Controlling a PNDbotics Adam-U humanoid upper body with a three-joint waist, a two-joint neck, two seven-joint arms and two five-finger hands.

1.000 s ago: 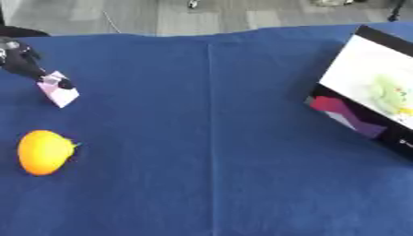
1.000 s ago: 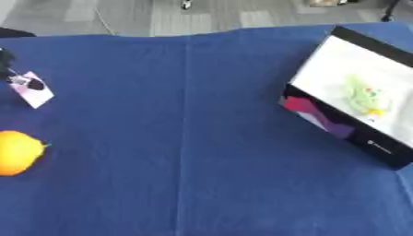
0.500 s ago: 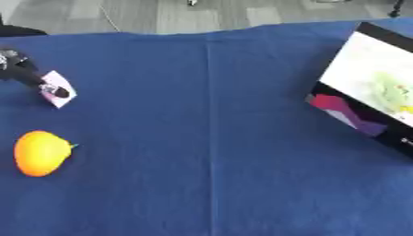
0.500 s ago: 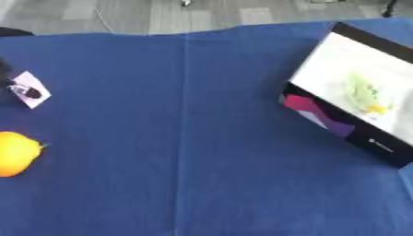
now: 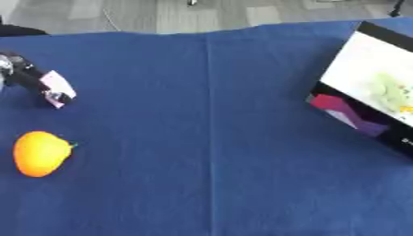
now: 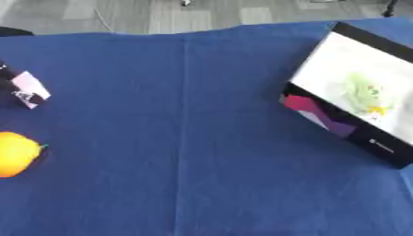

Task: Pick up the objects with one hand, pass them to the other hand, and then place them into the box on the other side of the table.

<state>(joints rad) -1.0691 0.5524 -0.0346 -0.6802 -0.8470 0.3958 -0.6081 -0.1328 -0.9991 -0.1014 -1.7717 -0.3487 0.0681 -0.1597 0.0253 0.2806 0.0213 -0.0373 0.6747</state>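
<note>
L hand (image 5: pixel 20 73) sits at the far left edge of the blue table (image 5: pixel 209 152), only partly in frame; dark fingers look closed on a small pink-and-white packet (image 5: pixel 56 87), which sticks out to the hand's right and a bit toward the camera, long axis tilted diagonally. Whether the packet is off the cloth or touching it, can't tell. R hand isn't in either view. Outward from there: an orange fruit (image 5: pixel 38 153) lies nearer the camera and just left of the packet, apart from the hand, untouched. Well across the table on the right stands the box (image 6: pixel 355 92), turned at an angle, its white inside facing up, w/ something pale green inside. Key relation, as I judge it: packet + fruit are both on the L side, box on the R, so L hand is the nearer picker and the handover has to travel rightward across the centre.
</note>
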